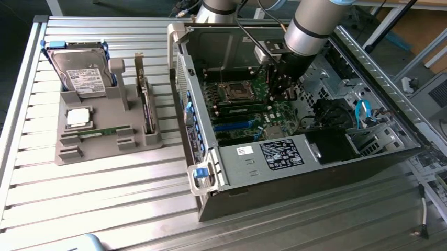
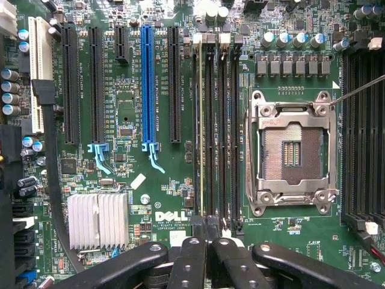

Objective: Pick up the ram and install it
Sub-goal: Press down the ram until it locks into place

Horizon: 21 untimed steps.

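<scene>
**Claw inside the computer case, ram in its slot**

Desk (image 1: 104,209) of silver slats holds two big things. The open computer case (image 1: 293,157) lies on the exterior view's right. A gray tray (image 1: 104,141) sits close beside it on the exterior view's left.

My arm (image 1: 311,26) reaches down into the case. My claw (image 2: 204,256) hangs over the green motherboard (image 2: 132,108). Its dark fingers (image 2: 186,265) are close together, with just a thin gap between them. I cannot tell if they still touch anything.

The ram (image 2: 200,126) stands on its edge in a long slot right in front of my fingers. It sits beside the empty black slots, near the bare silver processor socket (image 2: 293,153).

On the tray, a hard drive (image 1: 82,73) stands at the far end. A square silver chip (image 1: 78,117) lies below it. A thin green stick (image 1: 98,132) lies near the chip.
</scene>
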Motion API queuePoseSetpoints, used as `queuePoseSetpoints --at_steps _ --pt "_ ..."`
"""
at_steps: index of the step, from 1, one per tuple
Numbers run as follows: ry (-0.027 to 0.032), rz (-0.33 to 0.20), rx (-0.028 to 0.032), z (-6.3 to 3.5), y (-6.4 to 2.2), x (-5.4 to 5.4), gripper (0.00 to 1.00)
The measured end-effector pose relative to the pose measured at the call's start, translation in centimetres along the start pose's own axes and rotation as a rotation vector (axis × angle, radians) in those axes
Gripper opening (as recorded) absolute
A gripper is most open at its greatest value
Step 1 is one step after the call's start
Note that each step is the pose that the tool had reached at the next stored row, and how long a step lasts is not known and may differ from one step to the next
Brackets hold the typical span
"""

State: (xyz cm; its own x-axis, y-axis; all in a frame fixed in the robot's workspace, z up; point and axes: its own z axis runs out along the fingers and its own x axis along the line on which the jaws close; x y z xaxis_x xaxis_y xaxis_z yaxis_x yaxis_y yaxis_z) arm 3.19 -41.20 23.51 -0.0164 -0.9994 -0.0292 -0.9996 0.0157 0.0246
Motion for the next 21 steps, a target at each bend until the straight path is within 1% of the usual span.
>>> queuePoseSetpoints --at_steps 21 --pt "0.0004 0.000 -0.0001 0.37 -0.01 0.02 0.11"
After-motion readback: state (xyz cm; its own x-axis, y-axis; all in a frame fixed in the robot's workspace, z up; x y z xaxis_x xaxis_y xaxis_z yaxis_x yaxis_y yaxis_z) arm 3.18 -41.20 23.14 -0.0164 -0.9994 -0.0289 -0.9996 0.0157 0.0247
